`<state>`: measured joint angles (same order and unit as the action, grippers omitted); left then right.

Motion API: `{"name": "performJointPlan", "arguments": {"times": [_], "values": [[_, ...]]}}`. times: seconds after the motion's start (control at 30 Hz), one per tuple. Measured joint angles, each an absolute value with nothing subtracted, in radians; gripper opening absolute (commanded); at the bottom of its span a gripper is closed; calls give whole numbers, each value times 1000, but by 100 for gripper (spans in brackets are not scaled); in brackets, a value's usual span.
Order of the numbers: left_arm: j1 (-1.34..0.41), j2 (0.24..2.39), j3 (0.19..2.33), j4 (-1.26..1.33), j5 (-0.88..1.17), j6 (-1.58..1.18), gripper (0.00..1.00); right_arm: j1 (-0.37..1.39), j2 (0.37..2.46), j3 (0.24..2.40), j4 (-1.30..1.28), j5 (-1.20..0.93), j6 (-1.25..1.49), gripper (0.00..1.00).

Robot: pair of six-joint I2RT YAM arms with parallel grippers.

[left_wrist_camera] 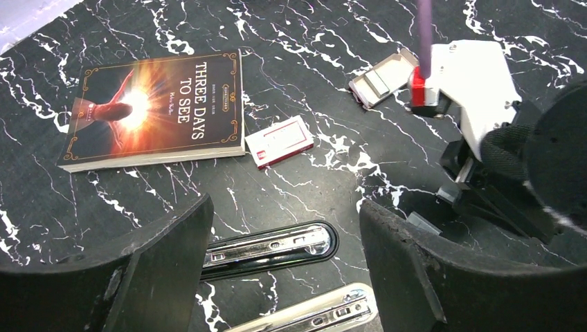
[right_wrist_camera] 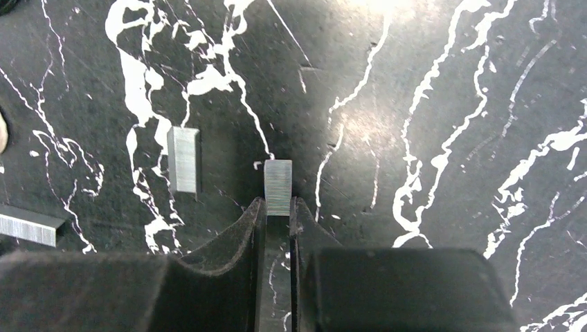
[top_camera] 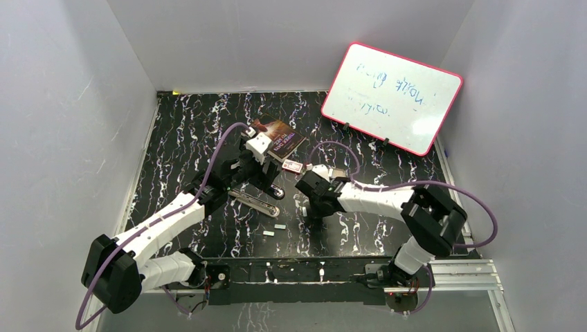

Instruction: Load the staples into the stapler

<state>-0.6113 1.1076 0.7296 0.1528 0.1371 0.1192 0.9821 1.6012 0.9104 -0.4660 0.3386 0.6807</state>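
Note:
The stapler lies opened flat; its black base with the metal channel and its silver arm sit below my left gripper, which is open and hangs above them without touching. From above, the stapler is just in front of the left gripper. My right gripper is down on the table with its tips pressed against both sides of a short strip of staples. Two more strips lie loose to its left. In the top view the right gripper is right of the stapler.
A white-and-red staple box lies beside a book, with the grey tray further right near the right arm. A whiteboard leans at the back right. Loose strips lie near the front.

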Motion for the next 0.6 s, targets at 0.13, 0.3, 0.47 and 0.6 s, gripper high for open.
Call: {"name": "performJointPlan", "arguments": {"times": [0.13,0.3,0.47,0.6], "values": [[-611,1102,732,153,131,92,79,982,1497,849,-439,341,665,0],[-611,1021,727,180,124,27,80,982,1203,725,-220,328,595,0],[-611,886,689,260,159,-33,81,982,926,515,125,296,511,0],[-610,850,678,319,259,-52,80,982,793,293,440,247,415,0]]}}
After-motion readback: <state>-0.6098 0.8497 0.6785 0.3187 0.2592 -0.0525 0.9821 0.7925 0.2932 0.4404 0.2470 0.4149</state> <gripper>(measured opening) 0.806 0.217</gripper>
